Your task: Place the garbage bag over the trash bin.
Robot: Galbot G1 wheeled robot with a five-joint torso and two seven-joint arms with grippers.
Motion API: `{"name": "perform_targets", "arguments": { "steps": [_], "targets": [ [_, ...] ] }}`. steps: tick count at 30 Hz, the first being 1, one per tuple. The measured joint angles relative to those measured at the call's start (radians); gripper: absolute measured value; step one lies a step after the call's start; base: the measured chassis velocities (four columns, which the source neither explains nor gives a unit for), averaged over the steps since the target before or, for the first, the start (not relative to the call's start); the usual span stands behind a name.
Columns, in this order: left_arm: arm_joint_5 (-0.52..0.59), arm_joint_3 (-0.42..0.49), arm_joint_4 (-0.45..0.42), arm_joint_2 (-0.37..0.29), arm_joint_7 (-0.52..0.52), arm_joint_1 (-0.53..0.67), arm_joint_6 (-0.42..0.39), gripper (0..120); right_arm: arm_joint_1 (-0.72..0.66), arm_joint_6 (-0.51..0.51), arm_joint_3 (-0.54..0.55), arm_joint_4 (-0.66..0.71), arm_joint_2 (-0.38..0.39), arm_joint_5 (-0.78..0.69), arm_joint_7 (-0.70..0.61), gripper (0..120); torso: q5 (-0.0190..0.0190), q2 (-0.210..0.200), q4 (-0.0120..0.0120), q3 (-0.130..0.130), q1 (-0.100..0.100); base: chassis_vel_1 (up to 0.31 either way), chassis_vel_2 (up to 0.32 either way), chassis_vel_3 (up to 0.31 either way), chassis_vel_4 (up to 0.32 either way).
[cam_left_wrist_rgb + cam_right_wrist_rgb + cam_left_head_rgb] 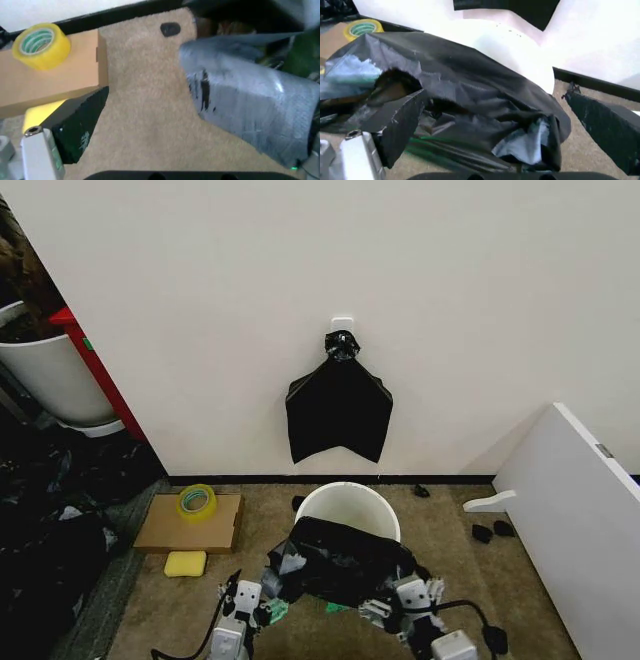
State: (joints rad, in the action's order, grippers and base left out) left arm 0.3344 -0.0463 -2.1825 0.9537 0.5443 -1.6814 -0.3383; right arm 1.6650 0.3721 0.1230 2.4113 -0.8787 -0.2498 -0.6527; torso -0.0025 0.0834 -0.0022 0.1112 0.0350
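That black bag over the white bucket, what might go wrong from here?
The garbage bag is bunched up and covers just the near part of the trash bin, so it may slip off the rim or sag in without lining it. The left hand and right hand flank the bag low at its near edge; a pull toward the robot could tip the light bin. Thin plastic might tear if it snags on the rim.

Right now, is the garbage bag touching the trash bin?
Touching. In the head view the garbage bag lies draped over the near rim of the trash bin; the right wrist view shows the black plastic resting against the white bucket, no gap.
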Motion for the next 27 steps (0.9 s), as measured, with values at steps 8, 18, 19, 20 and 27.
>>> {"name": "perform_targets", "arguments": {
  "steps": [8,18,19,20,27],
  "targets": [
    [-0.095,-0.063,0.009,-0.045,-0.146,0.004,0.068,100,-0.028,0.0,0.014,-0.015,0.003,0.004,0.003,100,0.0001,0.0,0.0,0.0,0.0,0.0,0.0,0.0,0.0],
    [-0.043,-0.074,0.149,-0.019,-0.479,0.119,0.193,100,-0.034,0.004,0.008,-0.025,0.034,0.005,0.013,100,-0.0001,0.0,-0.0001,0.0,0.0,0.0,0.0,0.0,0.0],
    [-0.043,-0.074,0.149,-0.019,-0.479,0.119,0.193,100,-0.034,0.004,0.008,-0.025,0.034,0.005,0.013,100,-0.0001,0.0,-0.0001,0.0,0.0,0.0,0.0,0.0,0.0],
    [-0.054,-0.077,0.167,-0.013,-0.528,0.129,0.218,100,-0.033,0.005,0.005,-0.025,0.037,0.005,0.015,100,-0.0001,0.0,-0.0001,0.0,0.0,0.0,0.0,0.0,0.0],
    [-0.089,-0.125,0.207,-0.02,-0.743,0.157,0.261,100,-0.028,0.013,-0.003,-0.016,0.047,0.001,0.017,100,-0.0001,0.0,0.0,0.0,0.0,0.0,0.0,0.0,0.0]
  ]
}}
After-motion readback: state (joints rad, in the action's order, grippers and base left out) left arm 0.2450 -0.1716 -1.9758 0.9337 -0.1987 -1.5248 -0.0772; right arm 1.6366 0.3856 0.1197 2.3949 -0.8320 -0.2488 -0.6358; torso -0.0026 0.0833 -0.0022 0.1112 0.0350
